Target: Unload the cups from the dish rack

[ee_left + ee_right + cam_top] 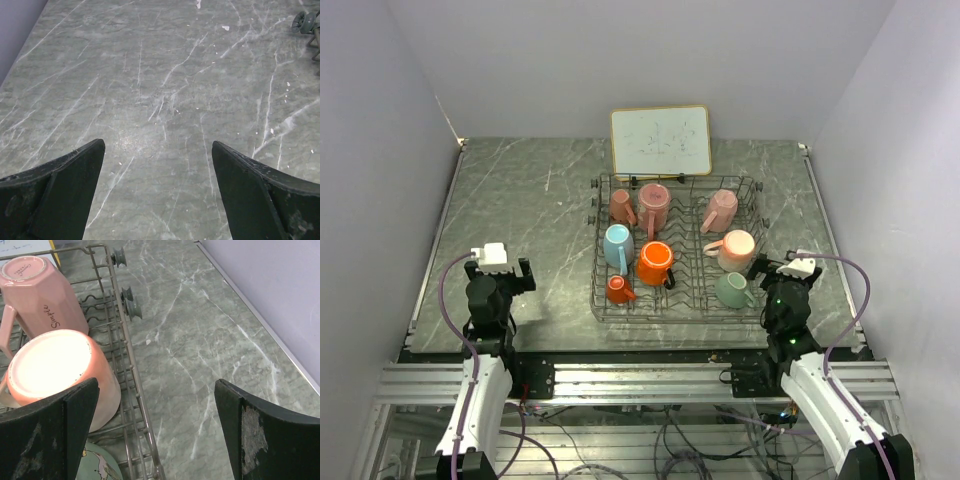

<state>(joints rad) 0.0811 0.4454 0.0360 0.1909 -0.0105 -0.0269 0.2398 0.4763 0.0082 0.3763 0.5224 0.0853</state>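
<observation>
The dark wire dish rack (599, 310) stands mid-table and holds several upside-down mugs: a large orange (655, 263), a small orange (618, 289), a light blue (616, 244), a mint green (731, 290), a peach (735, 247) and three pink ones (653, 205). My left gripper (505, 268) is open and empty over bare table left of the rack. My right gripper (782, 268) is open and empty at the rack's right front corner. The right wrist view shows the peach mug (55, 370), a pink mug (42, 297), the mint mug's edge (97, 467) and the rack's rim (132, 385).
A white framed board (661, 141) leans behind the rack. Grey walls close in the table on three sides. Bare marble table (165, 90) lies left of the rack, and a narrow strip (210, 355) lies right of it. The rack's wheels (131, 301) stick out on its right side.
</observation>
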